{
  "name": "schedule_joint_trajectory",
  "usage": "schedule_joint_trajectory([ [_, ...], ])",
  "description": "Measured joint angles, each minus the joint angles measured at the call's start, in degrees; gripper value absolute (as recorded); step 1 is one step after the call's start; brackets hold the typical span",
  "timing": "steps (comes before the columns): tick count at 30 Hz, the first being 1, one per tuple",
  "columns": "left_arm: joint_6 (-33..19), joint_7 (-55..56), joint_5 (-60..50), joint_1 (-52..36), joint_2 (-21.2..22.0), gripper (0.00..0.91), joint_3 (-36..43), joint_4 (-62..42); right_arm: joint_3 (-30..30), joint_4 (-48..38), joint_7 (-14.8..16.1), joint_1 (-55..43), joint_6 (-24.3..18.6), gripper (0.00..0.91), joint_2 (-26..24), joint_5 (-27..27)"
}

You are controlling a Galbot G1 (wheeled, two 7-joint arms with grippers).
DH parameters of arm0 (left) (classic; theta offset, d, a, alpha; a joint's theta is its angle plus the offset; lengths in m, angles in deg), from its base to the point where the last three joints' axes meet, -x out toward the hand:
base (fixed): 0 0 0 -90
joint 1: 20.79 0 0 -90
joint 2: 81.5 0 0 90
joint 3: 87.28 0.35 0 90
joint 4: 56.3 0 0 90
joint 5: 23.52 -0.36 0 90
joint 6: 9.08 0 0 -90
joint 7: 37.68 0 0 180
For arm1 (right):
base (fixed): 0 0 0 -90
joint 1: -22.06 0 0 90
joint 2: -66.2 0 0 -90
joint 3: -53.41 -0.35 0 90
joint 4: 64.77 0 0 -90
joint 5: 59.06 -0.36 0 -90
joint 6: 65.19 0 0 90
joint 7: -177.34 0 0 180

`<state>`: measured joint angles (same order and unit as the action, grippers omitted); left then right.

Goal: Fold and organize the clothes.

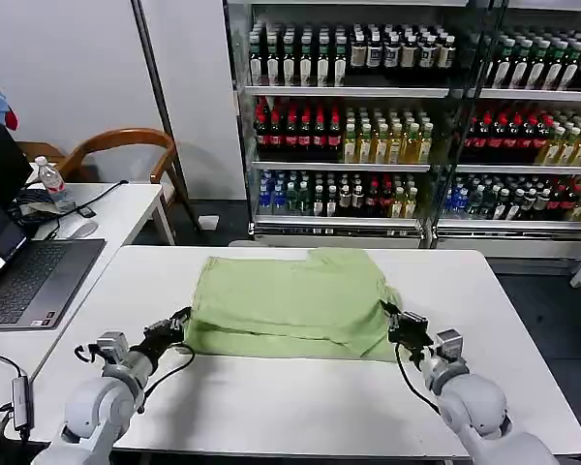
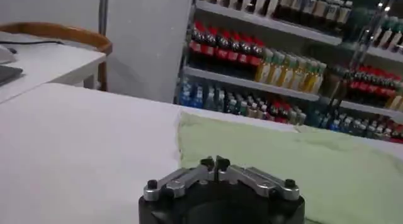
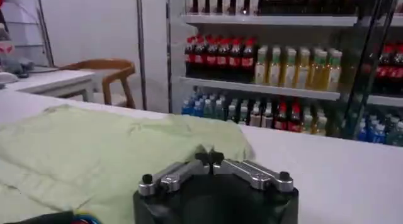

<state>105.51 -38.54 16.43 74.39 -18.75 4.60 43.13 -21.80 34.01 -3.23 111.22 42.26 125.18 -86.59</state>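
The light green polo shirt [image 1: 290, 302] lies folded on the white table [image 1: 300, 407], back side up, with no print in sight. My left gripper [image 1: 181, 320] is at the shirt's near left corner, fingers pressed together at the fabric edge [image 2: 215, 162]. At the shirt's near right side my right gripper [image 1: 391, 321] is shut, and a small peak of cloth rises at its tips [image 3: 211, 157]. In both wrist views the green shirt [image 2: 296, 162] [image 3: 94, 150] spreads out beyond the jaws.
An open laptop [image 1: 24, 276] and cables sit on a side desk at the left, with a water bottle [image 1: 50, 184] and a wooden chair [image 1: 126, 150] behind. Drink shelves [image 1: 387, 116] stand past the table's far edge. Bare tabletop runs along the near edge.
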Motion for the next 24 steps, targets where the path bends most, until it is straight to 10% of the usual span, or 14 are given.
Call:
schedule_joint_trajectory([
  [8,0.00,-0.27,0.00,-1.73,-0.04,0.050,0.97,-2.50,0.54,-3.57,0.09,-2.93,-0.09,0.000,0.48,1.01],
  [9,-0.01,-0.27,0.00,-1.84,-0.05,0.091,1.01,-2.71,0.69,-3.73,0.14,-3.09,-0.09,0.333,0.61,1.19],
  [10,-0.02,-0.28,0.00,-1.93,-0.08,0.907,1.06,-2.87,0.89,-3.87,0.19,-3.22,-0.08,0.907,0.76,1.38],
  [24,-1.47,-0.37,-1.20,-2.26,-0.93,0.907,0.94,-3.88,0.19,-4.41,0.05,-2.36,-0.04,0.907,0.31,3.18],
])
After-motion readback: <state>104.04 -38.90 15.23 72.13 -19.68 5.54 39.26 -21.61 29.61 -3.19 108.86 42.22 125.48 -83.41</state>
